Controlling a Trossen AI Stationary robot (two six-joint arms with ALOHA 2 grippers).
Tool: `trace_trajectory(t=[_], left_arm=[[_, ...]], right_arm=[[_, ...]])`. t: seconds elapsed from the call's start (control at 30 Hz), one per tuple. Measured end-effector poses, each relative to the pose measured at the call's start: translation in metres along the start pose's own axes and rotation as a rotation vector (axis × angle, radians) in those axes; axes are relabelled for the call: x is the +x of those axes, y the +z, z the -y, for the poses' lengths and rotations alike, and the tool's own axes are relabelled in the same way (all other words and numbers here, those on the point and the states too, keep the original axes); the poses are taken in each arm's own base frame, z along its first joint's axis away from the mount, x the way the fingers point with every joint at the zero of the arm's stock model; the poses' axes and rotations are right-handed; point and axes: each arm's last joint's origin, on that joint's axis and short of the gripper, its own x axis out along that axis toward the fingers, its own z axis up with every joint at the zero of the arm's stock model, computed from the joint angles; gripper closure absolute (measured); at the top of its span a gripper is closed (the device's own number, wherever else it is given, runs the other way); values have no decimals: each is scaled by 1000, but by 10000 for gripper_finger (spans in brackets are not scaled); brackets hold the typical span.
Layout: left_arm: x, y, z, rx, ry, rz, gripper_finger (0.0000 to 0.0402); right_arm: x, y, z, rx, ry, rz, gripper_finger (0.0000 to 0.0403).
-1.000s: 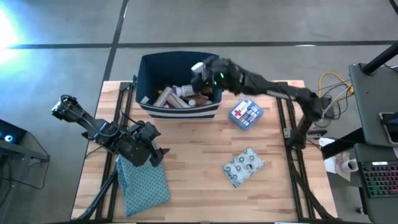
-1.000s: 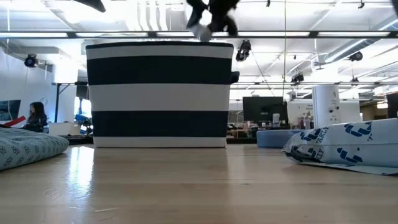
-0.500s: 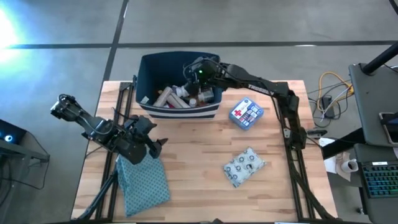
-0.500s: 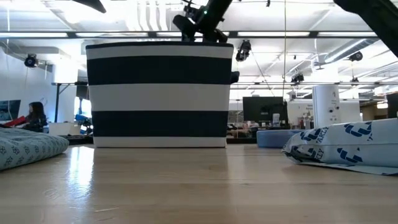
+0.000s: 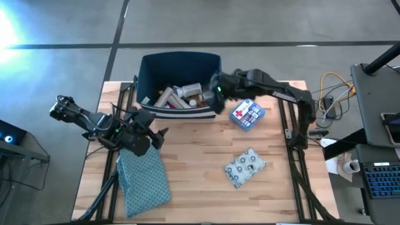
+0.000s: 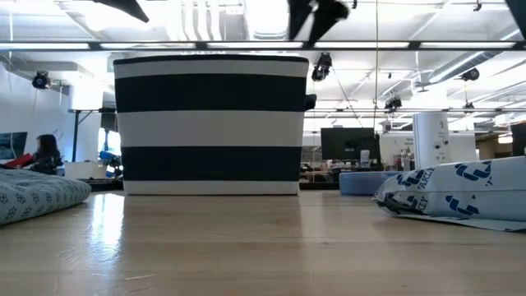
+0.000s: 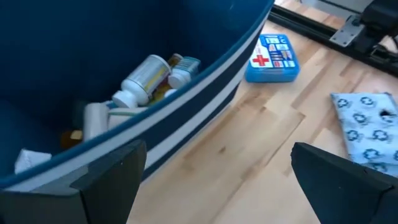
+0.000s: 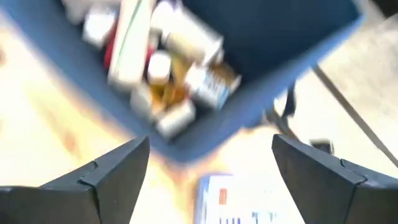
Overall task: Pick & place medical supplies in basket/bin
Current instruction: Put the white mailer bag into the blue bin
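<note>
Bin [image 5: 178,69] holds bottles; right hand [image 5: 217,100] spread, empty over its right rim; left hand [image 5: 152,136] spread near cloth [image 5: 144,182], waiting

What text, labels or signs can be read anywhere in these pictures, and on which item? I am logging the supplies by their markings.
Red cross sign: on the lid of the blue-white box, beside the bin; the small print next to it is too small to read.
Pill bottle labels in the bin: too blurred to read.
Grey patterned pouch: a repeated pattern only, no words.
No other text can be read.
</note>
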Motion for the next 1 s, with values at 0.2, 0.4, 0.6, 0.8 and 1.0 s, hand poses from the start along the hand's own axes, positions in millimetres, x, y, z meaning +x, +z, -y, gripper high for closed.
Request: trace_trajectory(t=[0.2, 0.4, 0.6, 0.8, 1.0], left_arm=[[7, 5, -4, 60, 38, 1, 24], [15, 11, -6, 95, 27, -25, 25], [17, 14, -2, 120, -20, -26, 25], [18, 14, 3, 137, -87, -45, 25], [23, 16, 9, 168, -158, -29, 25]], right_arm=[[-14, -44, -34, -115, 4, -146, 74], [13, -103, -76, -150, 16, -393, 74], [27, -175, -111, -102, -30, -604, 74], [23, -243, -136, 226, -142, -813, 74], [23, -291, -166, 506, -84, -792, 74]])
